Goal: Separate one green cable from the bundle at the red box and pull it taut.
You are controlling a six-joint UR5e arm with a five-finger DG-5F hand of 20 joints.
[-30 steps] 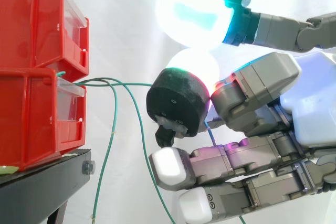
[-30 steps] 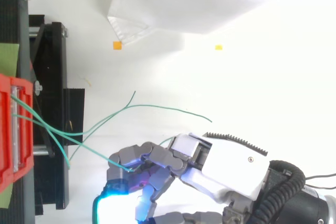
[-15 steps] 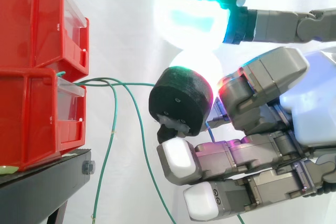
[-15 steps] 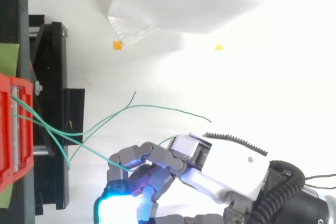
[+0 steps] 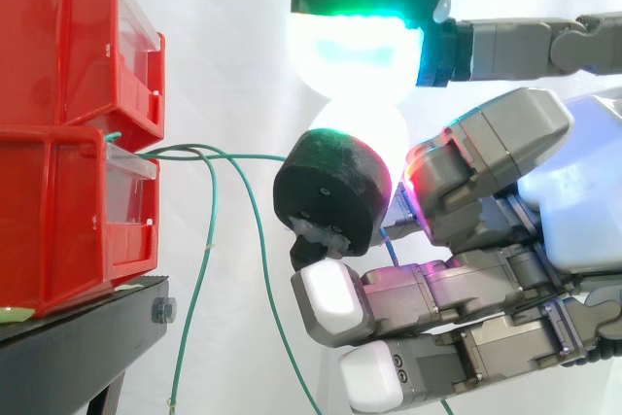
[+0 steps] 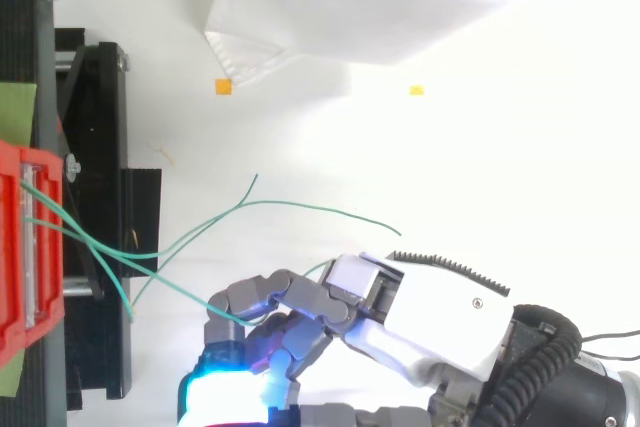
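Note:
Two red bins are stacked at the left, and the green cables come out of the front of the lower bin (image 5: 58,211), also seen from above (image 6: 14,247). One green cable (image 5: 243,155) runs nearly level from that bin to my hand (image 5: 573,201). It passes behind the curled fingers, with their dark round pad and glowing fingertip (image 5: 330,303). From above, this cable (image 6: 180,292) slants from the bin to the fingers of the hand (image 6: 430,317). Two other green cables (image 5: 199,279) hang loose below, apart from the hand.
The bins rest on a black stand (image 5: 78,337) at the lower left. Loose cable ends (image 6: 300,205) spread over the white floor towards the right. Small orange (image 6: 223,86) and yellow (image 6: 416,90) markers lie farther off, near a fold of white curtain.
The lower fingers have curled in a little closer to the dark pad. The cable behind the fingers and the loose ones have hardly moved.

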